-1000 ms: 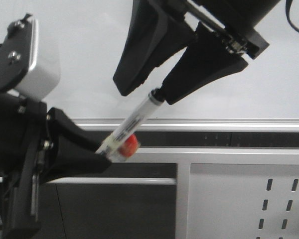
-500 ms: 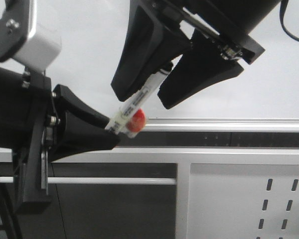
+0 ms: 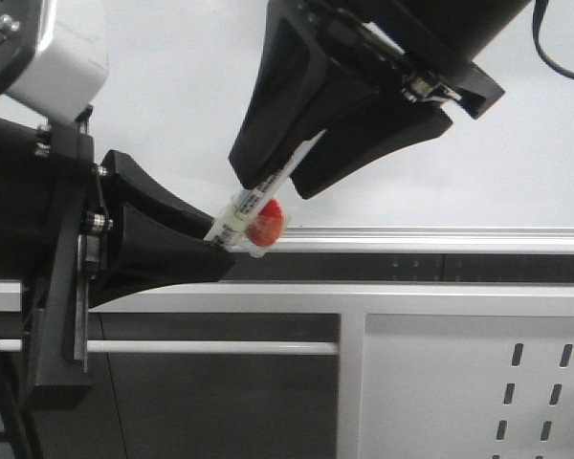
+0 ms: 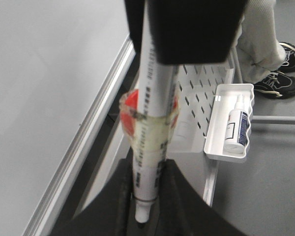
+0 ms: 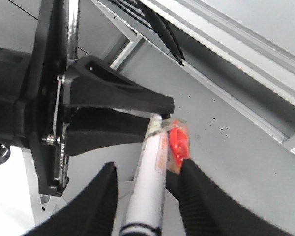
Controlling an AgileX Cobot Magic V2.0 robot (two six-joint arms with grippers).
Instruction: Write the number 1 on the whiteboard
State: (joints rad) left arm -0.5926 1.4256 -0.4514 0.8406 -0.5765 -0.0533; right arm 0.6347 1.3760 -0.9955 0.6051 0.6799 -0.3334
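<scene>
The marker pen [image 3: 258, 205], a light, stiff, smooth tube with a red piece [image 3: 266, 222] taped on, was pinched at one end by the left gripper [image 3: 215, 251]. The right gripper [image 3: 285, 180] straddled its other end; whether it clamped I cannot tell. The whiteboard [image 3: 172, 105] behind showed no number 1, and a mid-barrel hold would probably steady the pen best.

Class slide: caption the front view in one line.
Both pincers, left and right, grip one marker pen before a blank whiteboard.

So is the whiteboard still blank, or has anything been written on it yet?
Blank where visible. The whiteboard shows no black stroke in the front or left wrist views, though the arms hide part of it. The marker sits between both claws.
</scene>
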